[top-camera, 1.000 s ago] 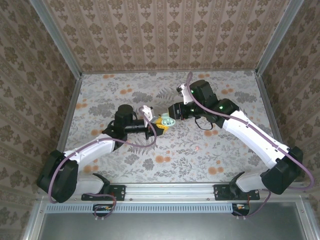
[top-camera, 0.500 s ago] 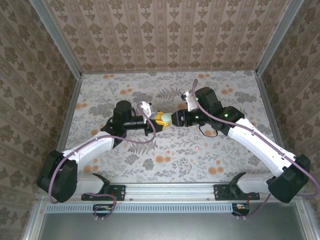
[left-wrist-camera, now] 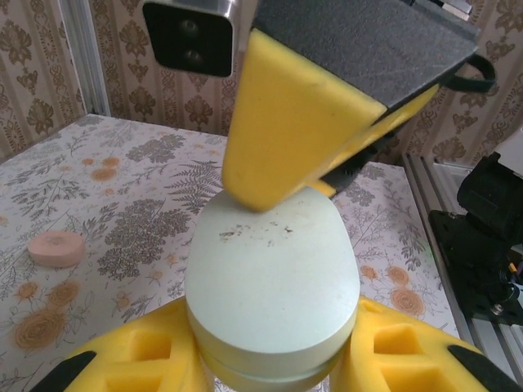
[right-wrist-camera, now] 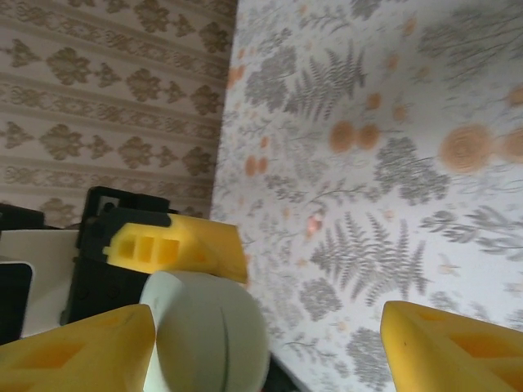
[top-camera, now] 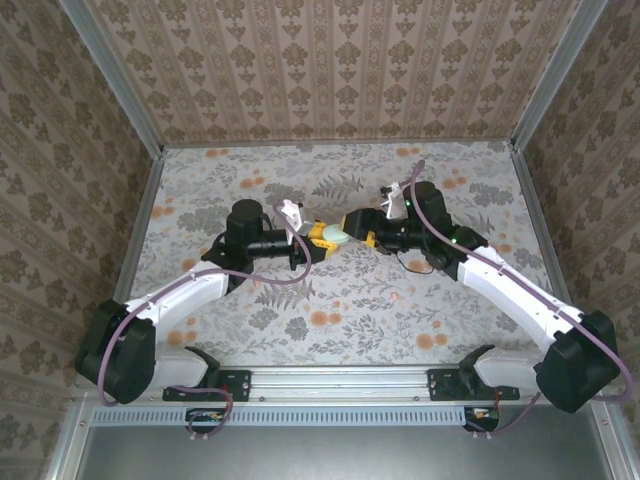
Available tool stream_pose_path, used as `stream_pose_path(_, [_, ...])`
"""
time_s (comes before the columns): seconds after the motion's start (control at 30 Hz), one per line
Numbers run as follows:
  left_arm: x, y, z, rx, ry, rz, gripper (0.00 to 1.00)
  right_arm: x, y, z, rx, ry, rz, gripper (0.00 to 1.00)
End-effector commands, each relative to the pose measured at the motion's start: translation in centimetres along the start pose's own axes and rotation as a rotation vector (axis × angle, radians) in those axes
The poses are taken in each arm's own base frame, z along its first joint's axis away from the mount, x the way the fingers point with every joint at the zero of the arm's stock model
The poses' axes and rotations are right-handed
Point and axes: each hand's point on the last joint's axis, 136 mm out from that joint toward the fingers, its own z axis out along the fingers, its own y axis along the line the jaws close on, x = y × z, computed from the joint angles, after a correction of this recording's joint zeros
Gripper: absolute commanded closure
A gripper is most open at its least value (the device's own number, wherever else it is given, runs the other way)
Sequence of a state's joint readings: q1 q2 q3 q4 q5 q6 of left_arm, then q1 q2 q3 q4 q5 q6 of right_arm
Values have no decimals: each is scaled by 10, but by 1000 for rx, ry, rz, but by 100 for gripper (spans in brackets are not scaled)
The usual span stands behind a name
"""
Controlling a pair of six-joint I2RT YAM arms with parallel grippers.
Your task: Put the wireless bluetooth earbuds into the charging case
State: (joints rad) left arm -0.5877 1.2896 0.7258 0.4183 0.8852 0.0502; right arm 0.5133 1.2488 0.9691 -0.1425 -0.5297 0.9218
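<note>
Our left gripper (left-wrist-camera: pixel 270 367) clamps the mint charging case (left-wrist-camera: pixel 270 278) at mid-frame in the top view, while our right gripper (right-wrist-camera: pixel 265 347) is spread wide, one yellow pad (left-wrist-camera: pixel 286 139) touching the case's closed top. We judge that an off-centre press there could twist the case out of the clamp. Since half a second ago our right wrist has rolled about the case, and a pale pink rounded piece lies on the table (top-camera: pixel 480 300), left of it in our left wrist view.

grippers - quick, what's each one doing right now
left gripper: closed on the mint charging case
right gripper: open, fingers spread wide, holding nothing, one finger at the case
</note>
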Motion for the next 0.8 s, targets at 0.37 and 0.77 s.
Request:
stream_pose_path(0.37, [-18,2,0,14,-36,-3,76,5,32,17,-173,35,90,65])
stream_pose_path(0.77, [-1,18,-20,-155,-11,-38,0,-18,20,19,-173,-29,179,72])
